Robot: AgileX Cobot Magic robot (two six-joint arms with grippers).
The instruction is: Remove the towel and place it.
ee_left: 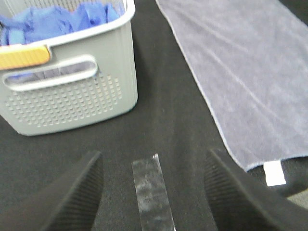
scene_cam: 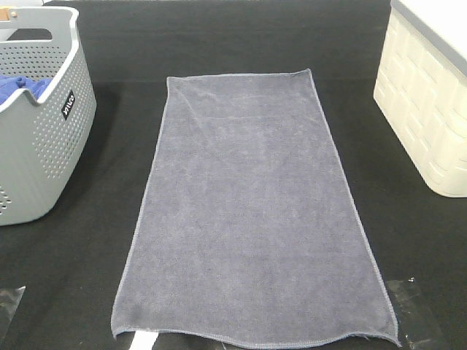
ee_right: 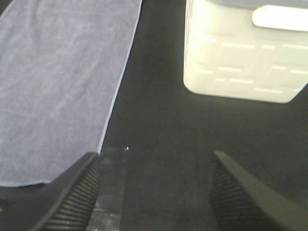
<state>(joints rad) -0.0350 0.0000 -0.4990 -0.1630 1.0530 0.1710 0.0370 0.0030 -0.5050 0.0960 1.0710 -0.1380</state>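
Long grey-lavender terry towel [scene_cam: 252, 219] spread flat, centre of frame on black tabletop [scene_cam: 408, 255], grey perforated plastic basket [scene_cam: 40, 138] with bright blue cloth [scene_cam: 22, 87] upper left, cream plastic bin [scene_cam: 427, 109] upper right, left gripper [ee_left: 151, 192] jaws apart, empty, over clear tape strip [ee_left: 153, 195], right gripper [ee_right: 154, 192] jaws apart, empty.

towel [scene_cam: 252, 211] | grey-lavender terry (thin stitched hem) | spread flat, lengthwise | mid-table

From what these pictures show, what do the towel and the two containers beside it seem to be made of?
The towel looks like soft, matte terry cloth, with a fuzzy nap and a stitched hem. The grey basket seems to be moulded plastic with a smooth satin finish and rows of punched holes. The cream bin is probably plastic too, slightly glossy, with embossed block panels.
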